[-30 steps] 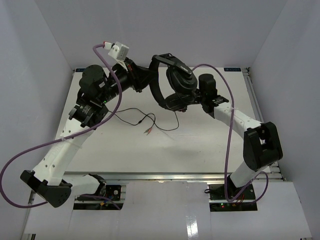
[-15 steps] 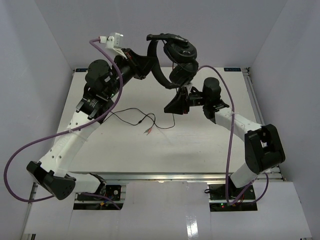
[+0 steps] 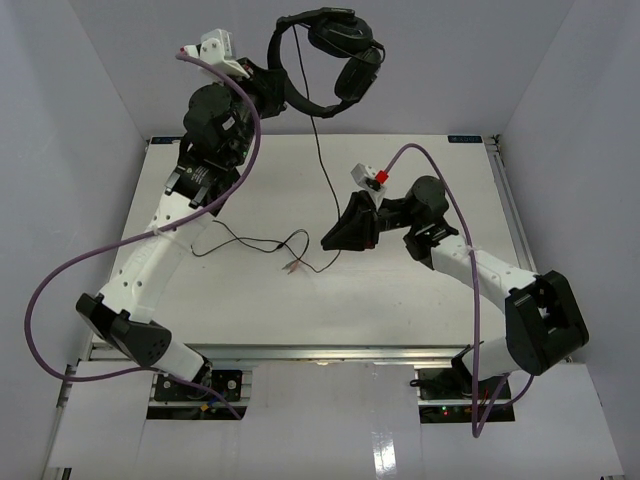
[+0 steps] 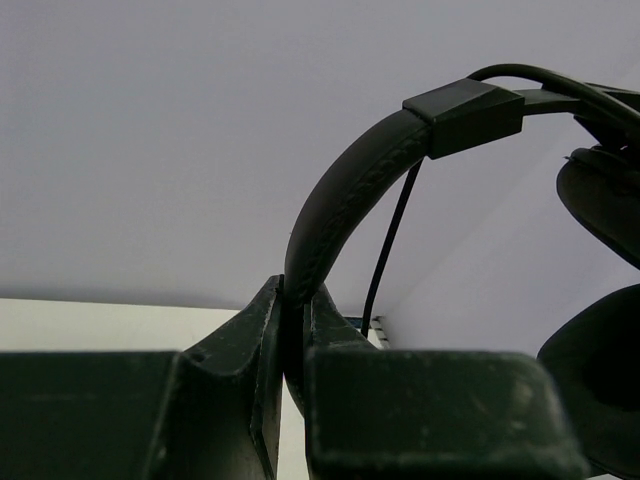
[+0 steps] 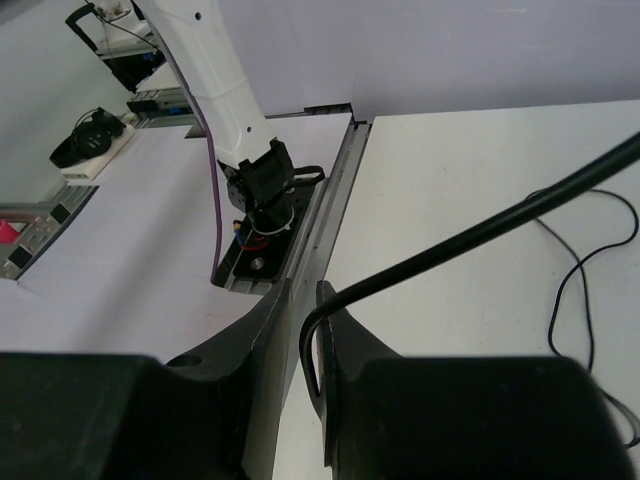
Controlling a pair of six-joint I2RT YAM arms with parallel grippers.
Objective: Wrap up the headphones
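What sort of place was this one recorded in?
Most likely a robotics lab data-collection cell: a white table boxed in by plain walls, a left arm and right arm bolted to a metal rail, and what looks like a second bench with another headset beyond.

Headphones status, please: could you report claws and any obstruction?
Left claw shut on headband, headphones aloft. Right claw shut on cable. Plugs lie on table. No obstruction seen.

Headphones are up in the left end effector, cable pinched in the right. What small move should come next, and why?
Probably tighten the right end effector on the cable while the left one draws the headphones away. The left end effector clamps the headband high, the cable runs down unwound, and its plugs lie on the table.
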